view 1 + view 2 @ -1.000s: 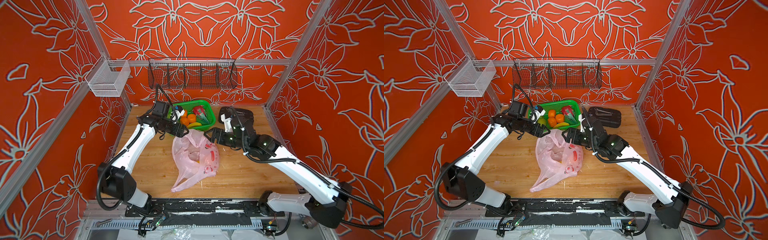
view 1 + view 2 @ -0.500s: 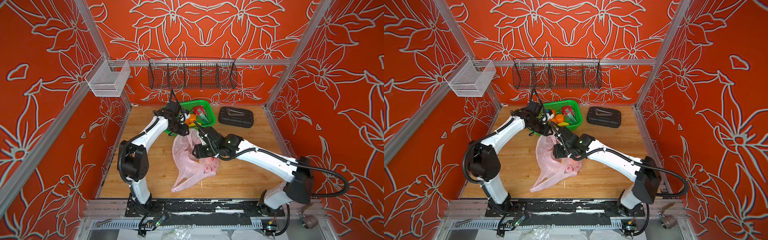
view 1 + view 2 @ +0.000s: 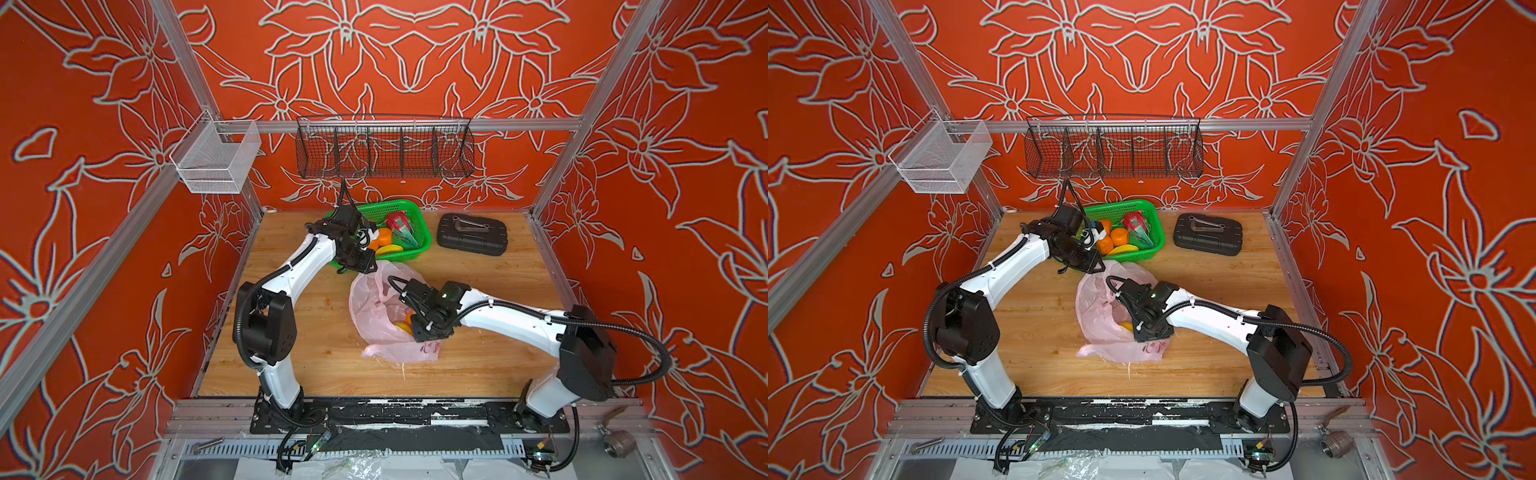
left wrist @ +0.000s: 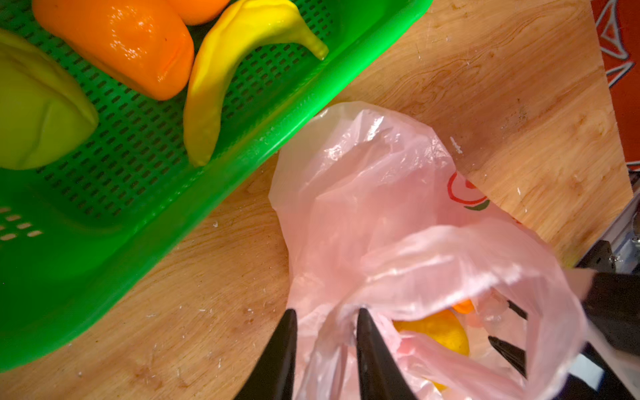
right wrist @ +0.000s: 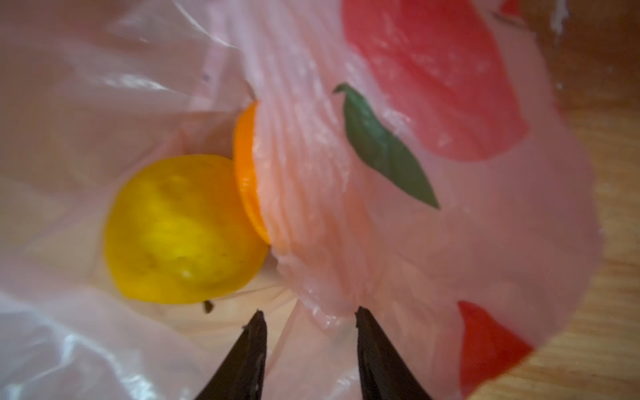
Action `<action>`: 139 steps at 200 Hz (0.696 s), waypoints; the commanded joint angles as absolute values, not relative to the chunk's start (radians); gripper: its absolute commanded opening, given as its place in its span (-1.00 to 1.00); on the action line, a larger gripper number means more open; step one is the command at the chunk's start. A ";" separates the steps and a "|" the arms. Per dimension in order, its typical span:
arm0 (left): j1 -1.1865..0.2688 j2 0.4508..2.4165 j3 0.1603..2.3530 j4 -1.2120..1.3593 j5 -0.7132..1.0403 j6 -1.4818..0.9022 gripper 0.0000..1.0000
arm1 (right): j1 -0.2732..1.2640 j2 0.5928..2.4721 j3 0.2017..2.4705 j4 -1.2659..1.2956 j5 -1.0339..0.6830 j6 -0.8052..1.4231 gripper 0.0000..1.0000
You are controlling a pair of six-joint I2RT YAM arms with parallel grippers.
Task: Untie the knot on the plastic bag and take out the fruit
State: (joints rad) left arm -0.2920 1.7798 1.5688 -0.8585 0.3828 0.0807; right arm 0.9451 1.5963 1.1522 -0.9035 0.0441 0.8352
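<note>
Crinkly pink plastic bag [image 4: 381, 207] film threads the parted left fingers [image 4: 372, 353] and the parted right fingers [image 5: 377, 356].

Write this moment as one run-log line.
left gripper: astride plastic bag rim | right gripper: in bag | yellow fruit, orange fruit: inside

Orange fruit [image 5: 246, 173]: mostly hidden behind a fold of the plastic bag [image 5: 346, 207] (only a sliver shows). Green fruit [image 4: 34, 114]: cut off at the wrist view's edge.
</note>
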 commanded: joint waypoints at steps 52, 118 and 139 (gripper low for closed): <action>-0.293 1.731 1.491 -0.838 0.480 0.040 -0.39 | 0.951 1.563 1.031 -0.890 0.067 0.972 -0.12; -0.293 1.714 1.473 -0.831 0.485 0.045 -0.39 | 0.970 1.434 1.168 -0.921 0.133 0.941 0.28; -0.293 1.715 1.474 -0.833 0.488 0.041 -0.39 | 0.979 1.424 1.212 -0.886 0.142 0.927 0.30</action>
